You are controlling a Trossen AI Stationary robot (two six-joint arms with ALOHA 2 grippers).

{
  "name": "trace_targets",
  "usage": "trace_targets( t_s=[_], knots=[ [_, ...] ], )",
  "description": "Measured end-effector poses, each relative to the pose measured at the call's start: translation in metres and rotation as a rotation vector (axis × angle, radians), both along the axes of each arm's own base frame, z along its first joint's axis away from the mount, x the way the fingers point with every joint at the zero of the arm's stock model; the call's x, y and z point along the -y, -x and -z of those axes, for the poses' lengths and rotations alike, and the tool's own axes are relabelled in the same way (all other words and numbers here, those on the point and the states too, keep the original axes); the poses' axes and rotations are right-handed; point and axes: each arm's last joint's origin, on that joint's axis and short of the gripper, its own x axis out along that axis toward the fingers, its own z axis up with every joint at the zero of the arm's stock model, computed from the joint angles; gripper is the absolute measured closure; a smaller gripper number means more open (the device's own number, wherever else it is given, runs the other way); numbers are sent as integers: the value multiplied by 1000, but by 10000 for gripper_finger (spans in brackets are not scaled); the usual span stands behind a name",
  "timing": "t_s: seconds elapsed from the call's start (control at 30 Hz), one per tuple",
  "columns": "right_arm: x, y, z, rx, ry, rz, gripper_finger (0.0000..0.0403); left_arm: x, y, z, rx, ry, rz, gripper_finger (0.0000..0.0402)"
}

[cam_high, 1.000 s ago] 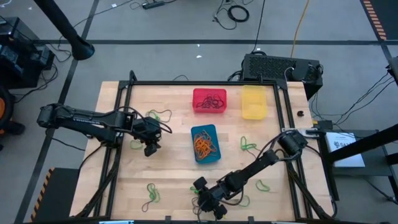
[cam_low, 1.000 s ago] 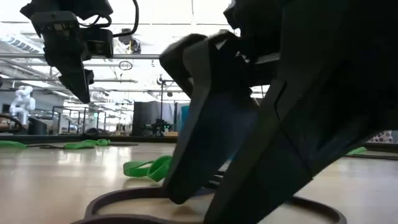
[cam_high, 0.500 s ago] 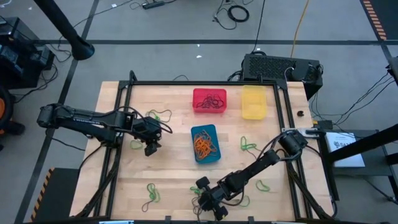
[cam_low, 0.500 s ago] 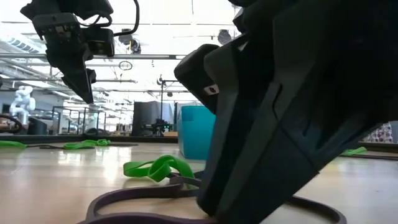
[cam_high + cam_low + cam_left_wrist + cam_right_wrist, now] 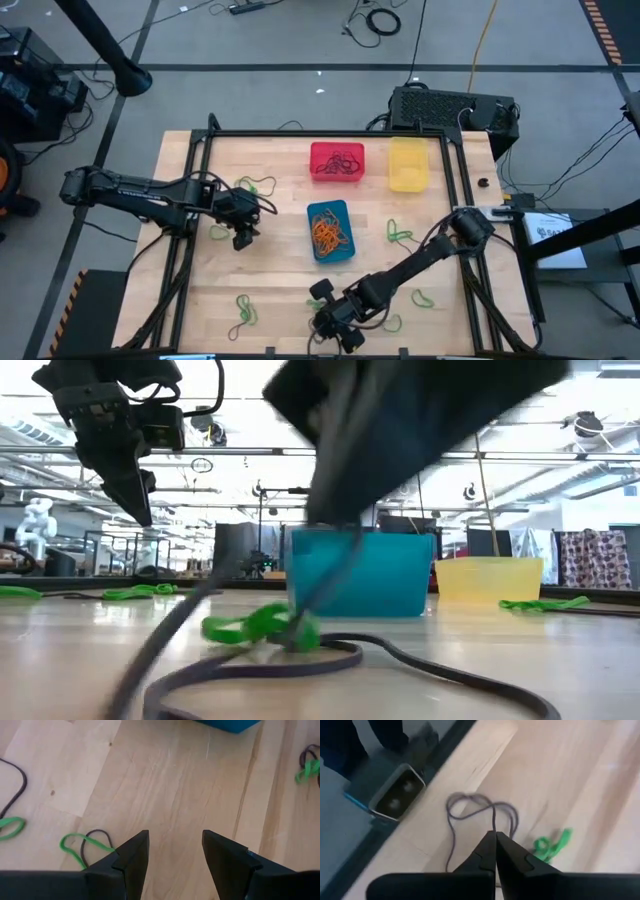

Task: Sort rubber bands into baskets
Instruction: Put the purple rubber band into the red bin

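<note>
right gripper [image 5: 495,836] pinched shut on dark rubber band [image 5: 470,805] | thin, looped, stretched off table

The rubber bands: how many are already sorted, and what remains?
Done: orange bands in the blue basket, dark ones in the red basket. In hand: the right gripper is shut on a dark band. Left: green bands on the table; yellow basket looks empty.

3 baskets: 1 red [image 5: 337,162], 1 yellow [image 5: 408,165], 1 blue [image 5: 330,231]
</note>
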Motion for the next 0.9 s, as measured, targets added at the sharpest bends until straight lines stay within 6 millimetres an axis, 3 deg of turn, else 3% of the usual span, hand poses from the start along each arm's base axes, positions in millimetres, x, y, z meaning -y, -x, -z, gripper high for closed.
trace_targets(
  t_s=[0.3, 0.57, 0.9],
  knots=[
    [16, -4, -83, 91, -14, -4, 403, -1, -3, -2, 39, -35, -3, 210],
    [42, 9, -149, 166, -37, 45, 403, -1, -5, -3, 60, -35, -5, 210],
    [94, 26, -199, 318, 109, 283, 402, -1, -6, -4, 80, -34, -14, 210]
  ],
)
